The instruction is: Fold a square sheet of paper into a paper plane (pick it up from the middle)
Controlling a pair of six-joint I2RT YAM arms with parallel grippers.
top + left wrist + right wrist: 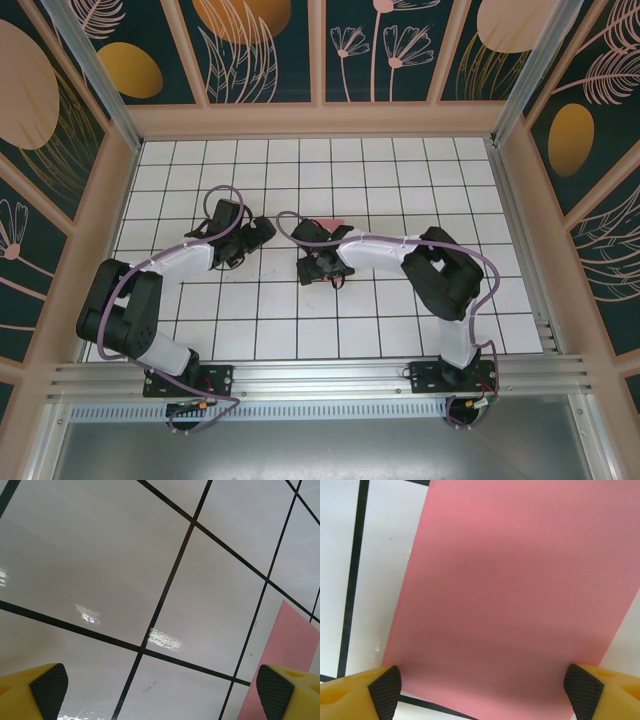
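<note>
Jaws on your right gripper [482, 692] stand wide apart, straddling the square sheet of paper [520, 580], which lies flat on the table [100, 555]. Left gripper [160, 690] gapes too, over bare tiles, sheet edge just beside it.

White table [300, 330], black grid lines, glossy; dark floral wall panels [260, 50]; aluminium rail [320, 375] near edge.

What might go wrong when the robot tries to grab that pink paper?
1. The pink paper looks flat on the table, so the open right claw above it might just slide over it or crumple it.
2. The paper nearly fills the gap between that claw's pads, so a pinch may catch an edge, not the middle.
3. The open left claw is close beside the paper and could nudge it.
</note>
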